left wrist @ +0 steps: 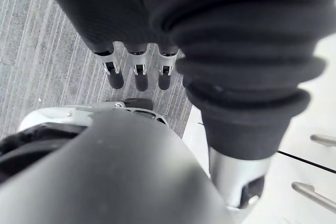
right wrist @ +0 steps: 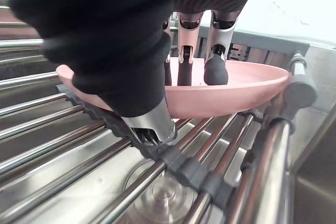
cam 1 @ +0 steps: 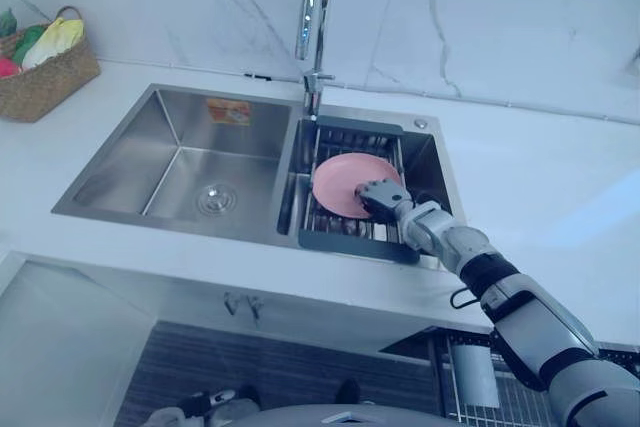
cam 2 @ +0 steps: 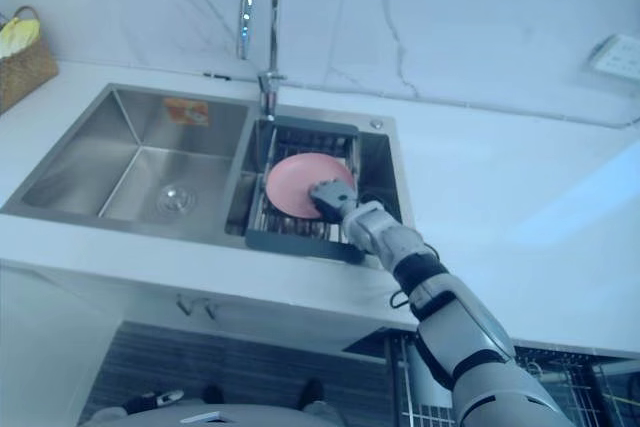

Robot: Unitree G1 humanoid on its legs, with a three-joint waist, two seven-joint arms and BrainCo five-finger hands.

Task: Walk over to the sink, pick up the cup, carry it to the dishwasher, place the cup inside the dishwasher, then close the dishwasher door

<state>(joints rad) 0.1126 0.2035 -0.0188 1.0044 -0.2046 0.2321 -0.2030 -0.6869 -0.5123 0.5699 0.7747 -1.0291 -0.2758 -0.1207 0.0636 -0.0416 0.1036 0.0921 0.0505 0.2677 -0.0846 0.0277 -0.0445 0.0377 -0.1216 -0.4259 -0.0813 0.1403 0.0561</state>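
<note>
Right wrist view: right hand (right wrist: 215, 69) pinches the rim of a shallow pink dish (right wrist: 247, 90), more plate than cup, with fingers inside and thumb on the outer wall. Dish rests on the drain rack (cam 1: 355, 239) across the right basin of the sink (cam 1: 180, 162), below the faucet (cam 1: 315, 7). Left hand (left wrist: 137, 74) hangs low over the floor, fingers straight, holding nothing. Risks as I judge them: the grip takes one edge only, so the dish may pivot or slip on the lift; the thumb reaches down among the rack bars and could snag; a high lift could knock the faucet. Hard to read: how firmly the pinch bites, and the dish's near rim, covered by the hand from the head cameras. Wire basket (cam 2: 560, 375) under the counter, lower right, is cut off by the arm; I take it for the dishwasher.
</note>
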